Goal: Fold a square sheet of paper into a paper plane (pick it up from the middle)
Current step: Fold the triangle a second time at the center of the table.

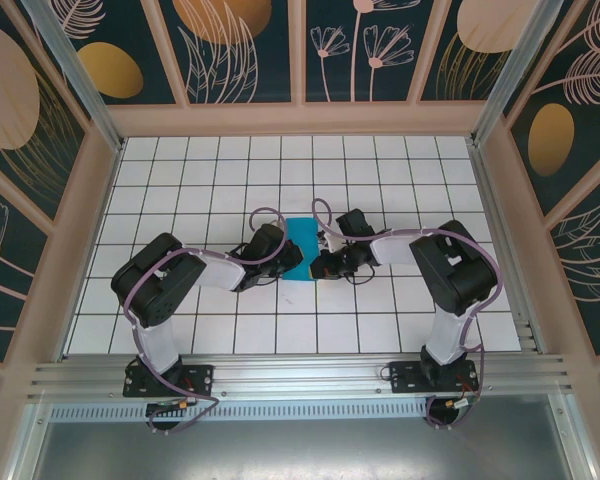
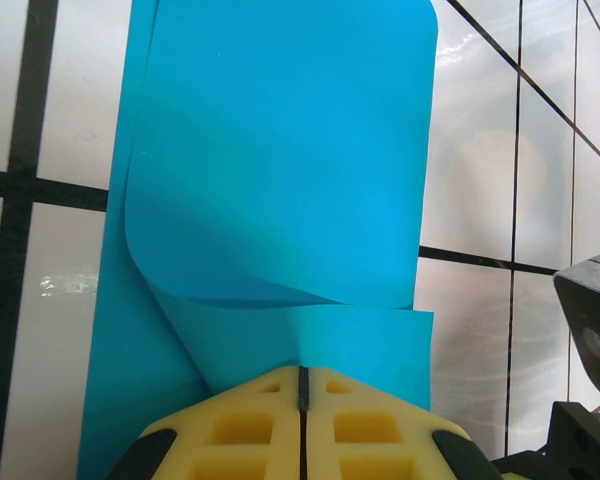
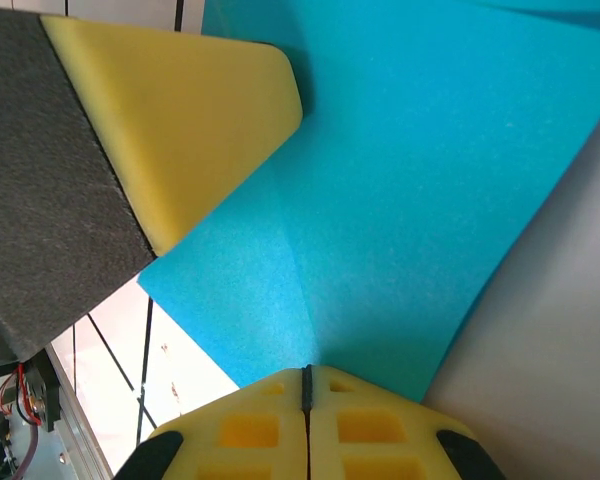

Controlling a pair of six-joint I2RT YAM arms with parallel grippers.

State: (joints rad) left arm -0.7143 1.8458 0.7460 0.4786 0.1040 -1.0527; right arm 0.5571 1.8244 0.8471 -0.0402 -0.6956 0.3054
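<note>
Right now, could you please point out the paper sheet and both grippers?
paper sheet (image 2: 280, 150): left wrist view, curled flap
left gripper (image 2: 302, 376): left wrist view, fingertip seam
right gripper (image 3: 307, 374): right wrist view, fingertip seam

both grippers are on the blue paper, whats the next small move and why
Probably lower the pinched part toward the table so the loose bend flattens into a crease. Both the left gripper and right gripper are shut on the square sheet of paper, which curls over itself in a soft roll, not yet pressed.

Cyan square sheet of paper (image 1: 302, 250) mid-table, partly folded, flap curling over.
</note>
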